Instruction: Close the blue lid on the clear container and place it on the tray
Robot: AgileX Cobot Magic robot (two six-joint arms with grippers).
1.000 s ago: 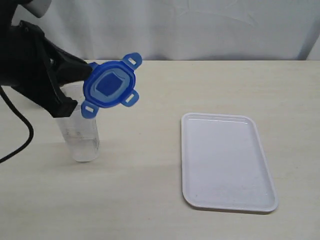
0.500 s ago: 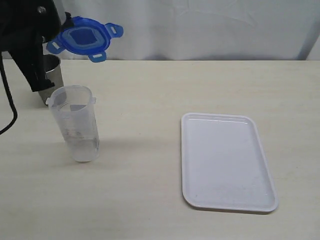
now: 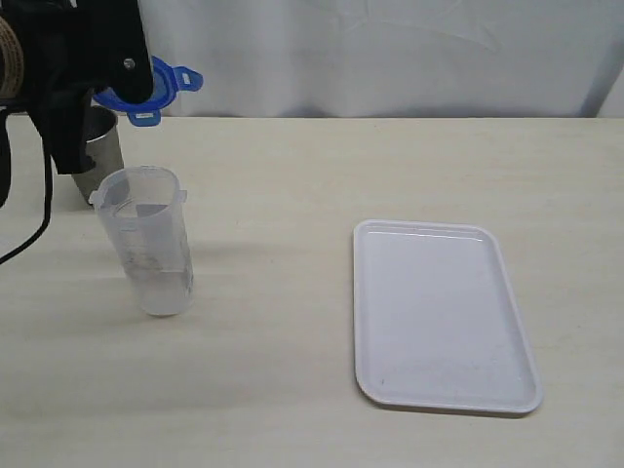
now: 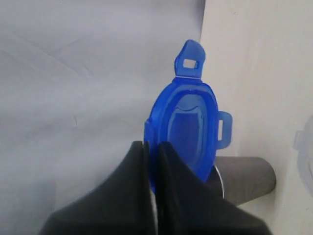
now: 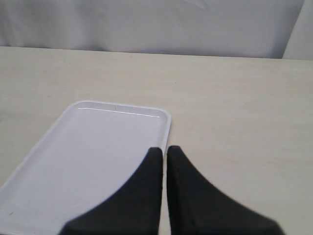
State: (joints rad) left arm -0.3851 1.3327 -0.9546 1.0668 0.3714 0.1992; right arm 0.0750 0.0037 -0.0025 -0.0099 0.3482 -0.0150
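Observation:
The blue lid [image 3: 161, 84] hangs in the air at the back left, above and behind the clear container [image 3: 146, 242]. My left gripper [image 4: 152, 145] is shut on the lid's [image 4: 188, 120] edge, and the black arm hides much of the lid in the exterior view. The container stands upright on the table with its mouth uncovered; the left wrist view catches only its rim [image 4: 304, 149]. The white tray [image 3: 441, 314] lies flat on the right, with nothing on it. My right gripper [image 5: 164, 150] is shut and holds nothing, hovering in front of the tray.
A steel cup [image 3: 100, 148] stands just behind the container, under the lid, and shows as a grey cylinder [image 4: 247, 178] in the left wrist view. A white cloth backdrop closes the table's far edge. Bare tabletop lies between container and tray.
The left arm has carried the lid back and to the left, from beside the container's mouth to above the steel cup. The container, tray and right gripper have stayed put.

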